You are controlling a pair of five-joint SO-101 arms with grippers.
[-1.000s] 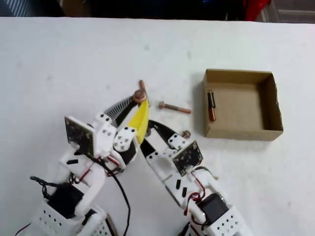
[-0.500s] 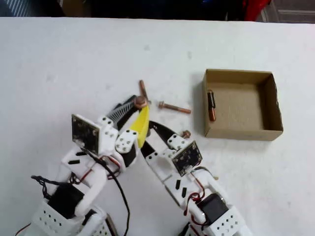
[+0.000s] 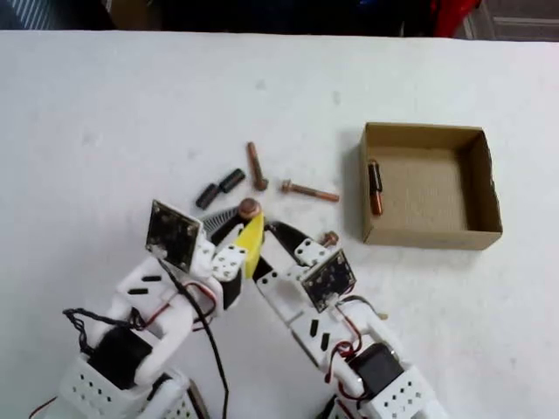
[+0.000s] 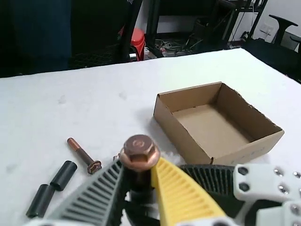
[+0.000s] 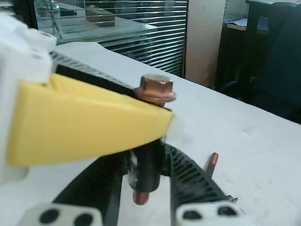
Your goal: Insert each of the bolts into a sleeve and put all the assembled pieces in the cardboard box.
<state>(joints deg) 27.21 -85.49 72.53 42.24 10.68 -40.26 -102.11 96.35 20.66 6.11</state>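
High view shows one finished piece (image 3: pixel 374 188) already lying in the box (image 3: pixel 489 188), close against the wall that faces the loose parts.

A second piece is in hand. The left gripper (image 4: pixel 139 165) is closed on a bolt (image 4: pixel 139 151) just under its head. It holds the bolt upright above the table (image 3: pixel 105 105), near the box but not over it. In the right wrist view a sleeve (image 5: pixel 148 165) is around the shank of this bolt, and the tip of the bolt comes out below it. The right gripper (image 5: pixel 146 157) is narrow, with its black fingers against both sides of this sleeve, as far as I can judge. So I think the inserting for this piece is done or almost done. It is not yet in the box.

What is left lies on the table, between the arms and the far edge. There are two loose sleeves (image 3: pixel 231 181) (image 3: pixel 207 195) just beside each other. There are also two loose bolts, one (image 3: pixel 255 166) near the sleeves and one (image 3: pixel 310 190) nearer to the box. One more bolt head (image 3: pixel 329 237) shows just beside the right arm, and its shank is hidden. I see three bolts without a sleeve but only two free sleeves. By my judgement less than half of the task is done.
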